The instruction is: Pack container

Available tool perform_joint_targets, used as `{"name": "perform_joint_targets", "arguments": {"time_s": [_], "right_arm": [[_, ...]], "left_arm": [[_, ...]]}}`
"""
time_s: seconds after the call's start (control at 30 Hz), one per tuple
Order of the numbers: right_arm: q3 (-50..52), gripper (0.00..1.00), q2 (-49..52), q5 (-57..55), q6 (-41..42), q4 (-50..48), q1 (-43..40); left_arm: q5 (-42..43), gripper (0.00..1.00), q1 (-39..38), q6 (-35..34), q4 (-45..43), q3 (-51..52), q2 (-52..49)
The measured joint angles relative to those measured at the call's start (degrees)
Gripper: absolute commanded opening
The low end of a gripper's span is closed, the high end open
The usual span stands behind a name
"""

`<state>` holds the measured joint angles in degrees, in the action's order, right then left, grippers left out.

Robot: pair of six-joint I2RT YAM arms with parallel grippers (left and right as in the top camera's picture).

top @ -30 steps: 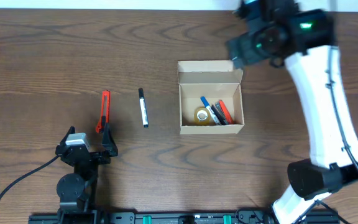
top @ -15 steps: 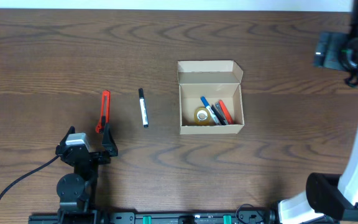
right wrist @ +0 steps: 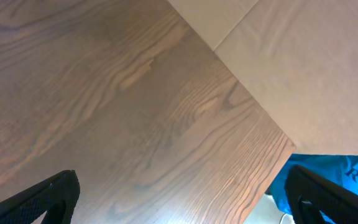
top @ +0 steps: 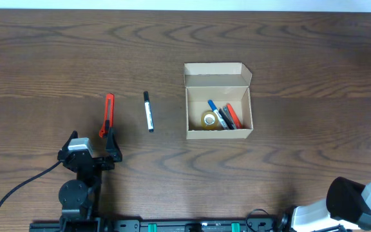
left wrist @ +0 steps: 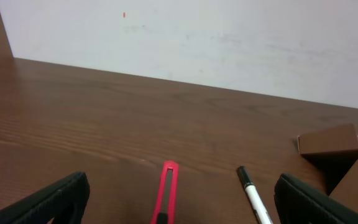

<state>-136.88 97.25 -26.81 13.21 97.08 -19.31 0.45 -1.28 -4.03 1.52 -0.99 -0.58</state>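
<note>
- Table [top: 57, 51]: dark brown wood, matte, with a strong wavy grain.
- Container [top: 216, 80]: a small rectangular box of plain tan cardboard. It is open at the top, with the flap lid folded up along the far side, and is set just right of the table's middle.
- Inside the box a yellowish tape roll [top: 209, 119], a blue pen [top: 212, 106] and a red-bodied tool [top: 233, 116] are packed close together. A dark pen is wedged between the blue pen and the red tool.
- Loose on the wood left of the box are a slim black-and-white marker [top: 148, 111] and, farther left, a flat red utility knife [top: 108, 115]. The two lie roughly parallel.
- Left gripper [top: 90, 145]: the black fingers are spread wide and nothing is held. The knife's near end lies just ahead of it.
- The container is well apart from the left gripper, ahead and to its right. In the left wrist view only a cardboard corner [left wrist: 331, 140] is seen, at the right edge.
- Right gripper [right wrist: 185, 198]: the jaws are fully spread and empty. Below it are seen the table's edge, a pale tan surface [right wrist: 303, 56] beyond that edge, and something blue with white lettering [right wrist: 328, 177].
- The container is not caught in the right wrist view and lies well apart from that gripper.
- A second earlier the right arm [top: 356, 201] was poised over the box's far right corner. It has since been swung out to the right, so only a dark sliver at the overhead frame's edge and the arm's base are left in view.
- The box, its contents, the marker, the knife and the left gripper are found unchanged.
</note>
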Motion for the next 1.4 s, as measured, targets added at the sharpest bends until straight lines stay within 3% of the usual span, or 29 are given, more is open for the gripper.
{"name": "perform_joint_targets", "arguments": {"time_s": [0.4,0.57,0.67,0.93,1.23,1.4], "right_arm": [[0.0,0.99,0.0,0.7,0.0,0.0,-0.1],[0.0,0.99,0.0,0.9,0.0,0.0,-0.1],[0.0,0.99,0.0,1.0,0.1,0.0,-0.1],[0.0,0.99,0.0,1.3,0.1,0.0,-0.1],[0.0,0.99,0.0,1.3,0.1,0.0,-0.1],[0.0,0.99,0.0,1.3,0.1,0.0,-0.1]], "left_arm": [[3.5,0.95,0.0,0.4,2.5,-1.3,0.0],[11.1,0.95,0.0,1.5,20.7,-13.5,-0.2],[13.1,0.95,0.0,4.1,28.8,-26.0,-0.4],[14.7,0.95,0.0,7.7,30.5,-52.9,-0.6],[16.1,0.95,0.0,11.7,39.4,-56.6,-1.0],[16.3,0.95,0.0,12.9,51.3,-63.1,-11.5]]}}
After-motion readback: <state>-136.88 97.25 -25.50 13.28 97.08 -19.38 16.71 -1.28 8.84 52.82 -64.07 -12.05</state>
